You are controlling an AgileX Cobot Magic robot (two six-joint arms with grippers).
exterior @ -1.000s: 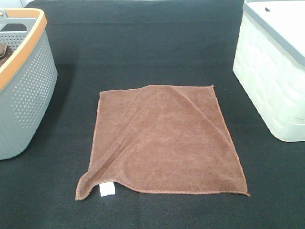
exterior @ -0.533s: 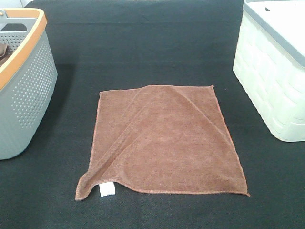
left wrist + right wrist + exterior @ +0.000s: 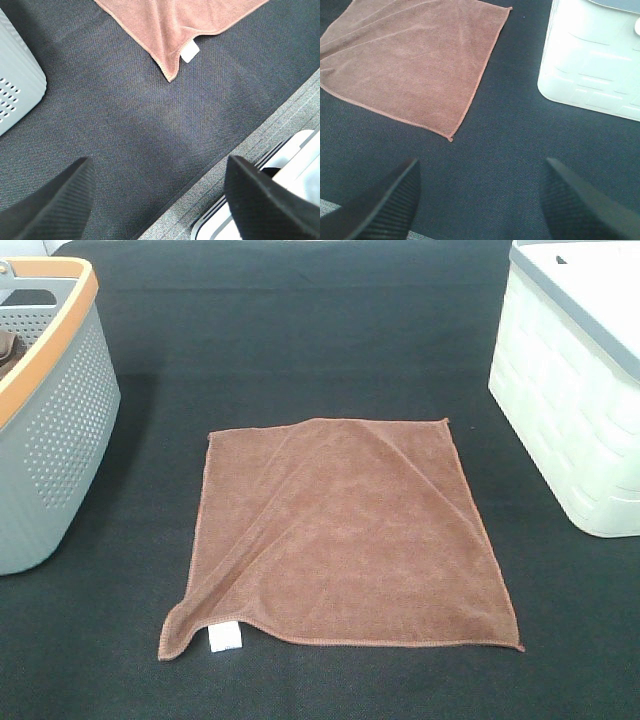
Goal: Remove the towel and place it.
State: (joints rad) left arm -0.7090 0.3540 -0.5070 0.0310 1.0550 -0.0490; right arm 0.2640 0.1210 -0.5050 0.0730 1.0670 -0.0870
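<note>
Black woven tabletop (image 3: pixel 320 330), with the square reddish-brown plush towel (image 3: pixel 345 530) flat mid-table. Left gripper (image 3: pixel 160 200) and right gripper (image 3: pixel 477 200) both gape wide, empty, near its front corners; neither's obviously closer.

Left gripper (image 3: pixel 159 200): I'm seeing it hanging with jaws spread wide, gripping nothing.
Left fingers (image 3: pixel 60 205): dark ribbed pads showing at both sides.
Right gripper (image 3: pixel 479 197): I'm reading it gaping too, empty.
Right fingers (image 3: pixel 572 202): standing well apart.
</note>
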